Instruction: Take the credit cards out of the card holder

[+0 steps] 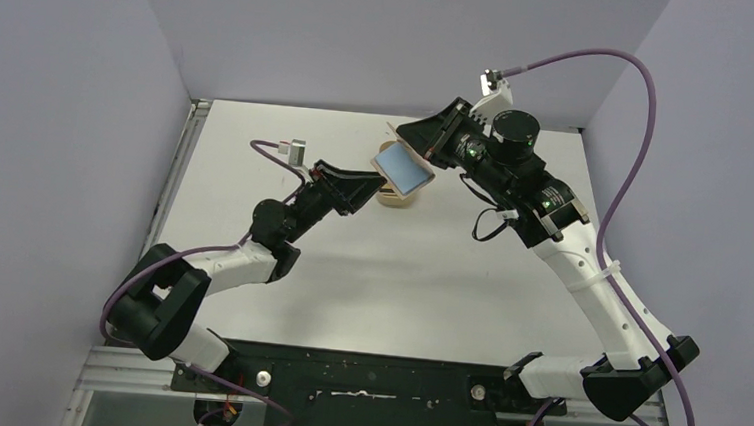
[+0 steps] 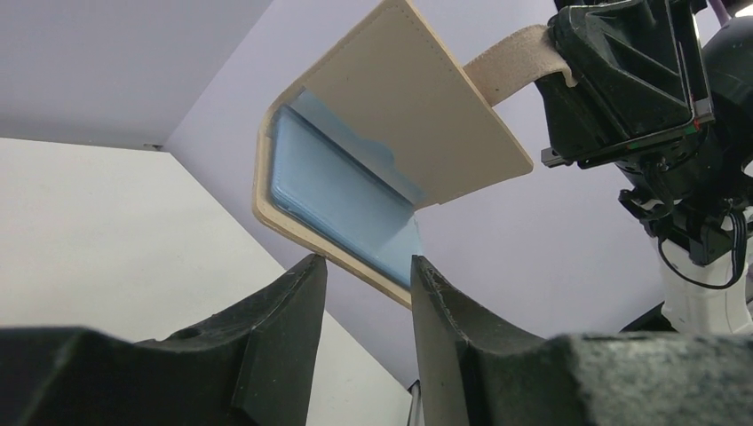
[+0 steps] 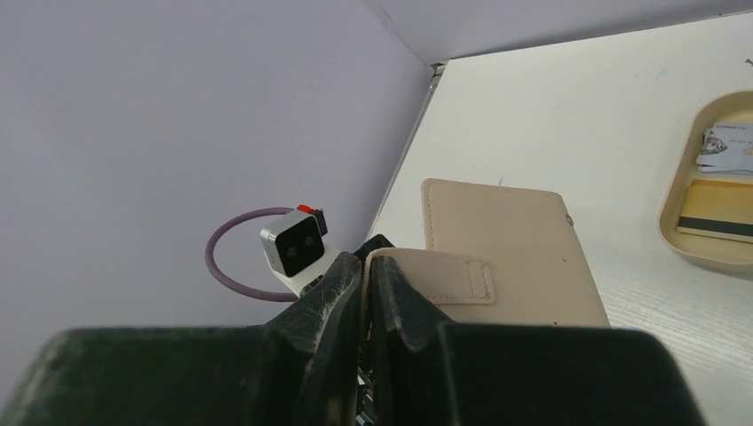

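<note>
The beige-tan card holder (image 1: 417,179) hangs open in the air over the middle back of the table. Light blue inner sleeves show in it; they also show in the left wrist view (image 2: 333,191) between the two tan panels (image 2: 417,106). My right gripper (image 3: 367,259) is shut on the holder's strap tab (image 3: 444,280) and holds it up. My left gripper (image 2: 366,266) is open, its fingertips either side of the holder's lower edge, close to the blue sleeves. In the top view the left gripper (image 1: 373,185) sits just left of the holder.
An oval tan dish (image 3: 684,244) sits on the table below the holder, with a white card (image 3: 724,146) and a gold card with a black stripe (image 3: 715,217) in it. The dish also shows in the top view (image 1: 394,199). Walls close off the left, back and right.
</note>
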Robot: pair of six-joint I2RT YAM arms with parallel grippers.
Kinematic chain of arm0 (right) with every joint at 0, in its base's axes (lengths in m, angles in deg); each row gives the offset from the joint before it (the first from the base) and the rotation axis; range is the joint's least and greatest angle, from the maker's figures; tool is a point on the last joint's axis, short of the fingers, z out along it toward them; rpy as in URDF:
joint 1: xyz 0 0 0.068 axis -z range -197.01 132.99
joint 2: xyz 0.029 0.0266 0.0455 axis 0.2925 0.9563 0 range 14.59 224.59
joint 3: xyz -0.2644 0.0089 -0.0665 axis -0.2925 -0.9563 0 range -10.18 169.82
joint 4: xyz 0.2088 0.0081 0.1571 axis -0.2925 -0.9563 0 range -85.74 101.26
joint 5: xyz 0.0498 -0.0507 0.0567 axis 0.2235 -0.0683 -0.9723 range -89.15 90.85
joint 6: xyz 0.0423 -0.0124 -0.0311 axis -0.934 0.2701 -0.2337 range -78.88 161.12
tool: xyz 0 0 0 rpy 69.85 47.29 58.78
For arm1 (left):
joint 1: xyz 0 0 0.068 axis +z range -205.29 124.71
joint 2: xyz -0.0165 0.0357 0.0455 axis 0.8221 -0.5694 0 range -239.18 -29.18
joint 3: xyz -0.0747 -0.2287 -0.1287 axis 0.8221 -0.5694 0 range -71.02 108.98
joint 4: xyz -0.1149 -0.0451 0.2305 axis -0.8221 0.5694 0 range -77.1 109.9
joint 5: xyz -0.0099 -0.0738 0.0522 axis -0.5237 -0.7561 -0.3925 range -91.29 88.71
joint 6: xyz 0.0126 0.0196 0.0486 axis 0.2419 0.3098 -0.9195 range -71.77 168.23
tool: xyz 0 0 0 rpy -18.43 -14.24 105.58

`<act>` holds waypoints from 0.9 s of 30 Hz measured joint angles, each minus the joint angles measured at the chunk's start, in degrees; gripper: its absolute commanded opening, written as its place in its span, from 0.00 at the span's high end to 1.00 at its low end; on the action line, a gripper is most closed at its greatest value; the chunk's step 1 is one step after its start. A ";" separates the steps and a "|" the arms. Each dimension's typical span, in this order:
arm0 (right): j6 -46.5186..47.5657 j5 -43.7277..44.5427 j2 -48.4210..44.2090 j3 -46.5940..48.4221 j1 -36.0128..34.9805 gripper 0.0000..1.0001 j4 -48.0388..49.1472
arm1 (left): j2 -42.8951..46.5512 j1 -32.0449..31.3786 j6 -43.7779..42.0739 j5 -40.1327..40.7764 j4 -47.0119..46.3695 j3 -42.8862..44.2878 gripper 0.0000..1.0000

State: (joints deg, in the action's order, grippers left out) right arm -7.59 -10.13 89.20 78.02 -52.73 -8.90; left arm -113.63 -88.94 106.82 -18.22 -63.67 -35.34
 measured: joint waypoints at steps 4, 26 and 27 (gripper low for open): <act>0.00 -0.02 0.00 0.00 -0.02 1.00 0.28 | 0.00 0.00 1.90 0.37 0.00 0.15 0.87; 1.66 -0.42 -0.66 -1.70 -0.76 1.00 1.18 | -6.32 1.25 18.69 5.25 -0.44 1.14 1.00; 1.86 -0.24 -1.11 -2.73 -0.76 1.00 1.27 | -6.23 1.62 18.69 4.94 -0.42 -0.09 1.00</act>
State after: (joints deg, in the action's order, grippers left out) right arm -5.73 -10.37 88.08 75.29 -53.50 -7.64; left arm -119.86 -87.32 125.50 -13.28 -64.09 -35.43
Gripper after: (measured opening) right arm 0.066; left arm 0.002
